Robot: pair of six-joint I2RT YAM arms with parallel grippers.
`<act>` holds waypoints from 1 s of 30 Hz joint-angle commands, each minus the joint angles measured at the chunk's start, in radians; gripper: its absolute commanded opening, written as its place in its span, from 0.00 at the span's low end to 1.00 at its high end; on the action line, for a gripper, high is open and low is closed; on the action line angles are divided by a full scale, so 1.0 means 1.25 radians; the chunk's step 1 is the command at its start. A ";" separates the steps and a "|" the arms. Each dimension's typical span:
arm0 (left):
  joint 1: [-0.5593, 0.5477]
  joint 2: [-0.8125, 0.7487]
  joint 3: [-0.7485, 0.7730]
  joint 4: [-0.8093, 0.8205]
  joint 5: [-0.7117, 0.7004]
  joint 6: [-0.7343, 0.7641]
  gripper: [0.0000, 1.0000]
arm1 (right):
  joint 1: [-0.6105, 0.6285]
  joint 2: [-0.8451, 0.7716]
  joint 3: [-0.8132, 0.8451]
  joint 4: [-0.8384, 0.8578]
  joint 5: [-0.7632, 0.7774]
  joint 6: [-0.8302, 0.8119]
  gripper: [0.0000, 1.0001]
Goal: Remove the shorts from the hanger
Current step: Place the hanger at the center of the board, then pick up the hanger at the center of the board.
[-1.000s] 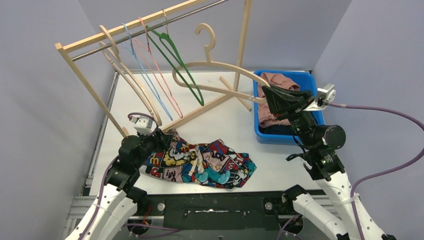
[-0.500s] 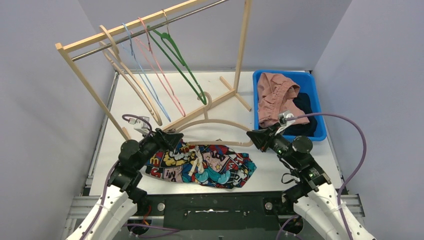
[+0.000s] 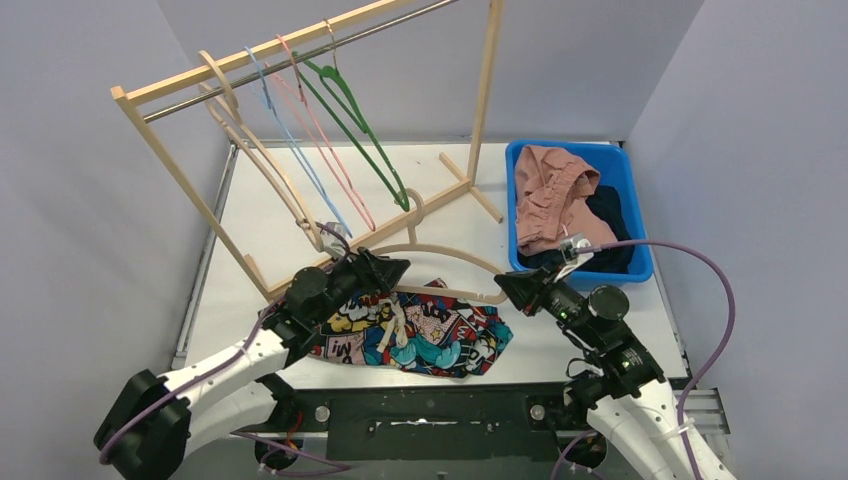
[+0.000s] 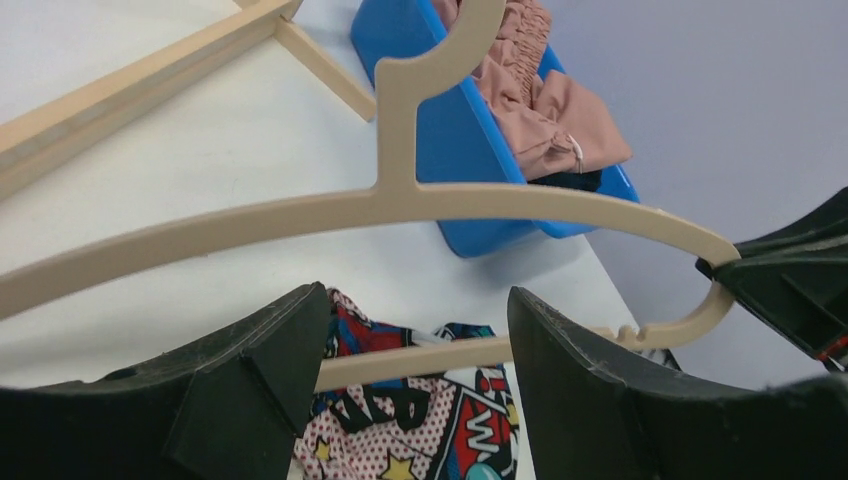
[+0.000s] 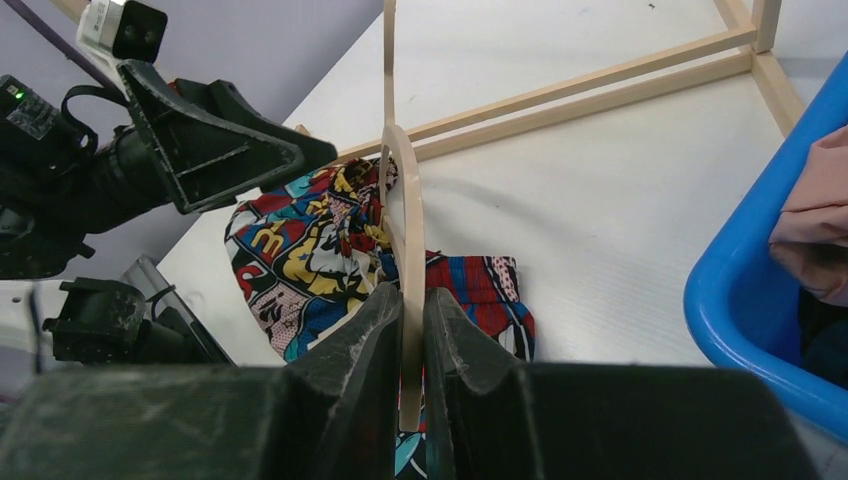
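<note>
Across the white table [image 3: 240, 200] stands the pale wooden clothes rack [image 3: 300, 40]. The four hangers on its rail, one wooden and then blue, pink and green, all look bare. At the far right sits the blue plastic bin [image 3: 560, 146], which holds the dusty pink shorts with a gathered waist [image 3: 550, 195] and some dark fabric [image 3: 612, 225]. How many garments make up that dark heap cannot be told.

The multicolour comic-print shorts [image 3: 430, 335] lie crumpled but fairly flat on the table at its near edge, between the two arms. Their long axis runs left to right, with the right end lying a little nearer the arm bases. A cream cord shows near the middle, but which way the waist faces is not clear.

Just above them is the beige plastic hanger [image 4: 420, 200]. Its long axis is also left to right, and its hook points away from the arms toward the rack's foot. No cloth shows looped over its lower bar.

The right gripper [image 5: 413, 300] is pinching the hanger's right end between pressed fingers. The left gripper [image 4: 412, 310] is spread wide near the hanger's left half. The lower bar crosses the gap beyond its tips, and no contact can be made out.

Judging by this, the removal looks essentially done. At most the hanger has to be lifted clear or put aside, and perhaps the printed shorts moved to the bin.
</note>
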 commanded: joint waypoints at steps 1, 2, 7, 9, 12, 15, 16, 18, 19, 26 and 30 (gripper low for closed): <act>-0.021 0.101 0.076 0.207 -0.069 0.076 0.65 | 0.010 -0.009 0.007 0.011 -0.036 0.012 0.00; -0.021 0.123 0.086 0.216 -0.076 0.083 0.65 | 0.011 -0.010 0.008 0.010 -0.039 0.011 0.00; -0.023 0.226 0.113 0.306 -0.081 0.106 0.65 | 0.013 -0.023 0.008 -0.001 -0.057 0.007 0.00; -0.023 0.256 0.128 0.312 -0.086 0.105 0.65 | 0.013 -0.024 0.007 -0.005 -0.071 0.005 0.00; -0.022 0.307 0.151 0.331 -0.054 0.108 0.65 | 0.014 -0.021 0.008 -0.014 -0.091 -0.001 0.00; -0.022 0.331 0.169 0.321 -0.027 0.108 0.55 | 0.014 -0.021 0.010 -0.026 -0.092 -0.007 0.00; -0.023 0.334 0.166 0.329 -0.023 0.103 0.49 | 0.016 -0.021 0.011 -0.031 -0.092 -0.010 0.00; -0.023 0.336 0.154 0.344 -0.013 0.091 0.32 | 0.015 -0.019 0.014 -0.040 -0.091 -0.012 0.00; -0.024 0.334 0.149 0.347 -0.006 0.089 0.22 | 0.016 -0.016 0.016 -0.045 -0.087 -0.012 0.01; -0.025 0.293 0.131 0.328 0.002 0.081 0.04 | 0.016 0.070 0.064 -0.117 -0.102 -0.035 0.25; -0.025 0.284 0.126 0.329 -0.002 0.077 0.02 | 0.017 0.146 0.085 -0.126 -0.132 -0.059 0.35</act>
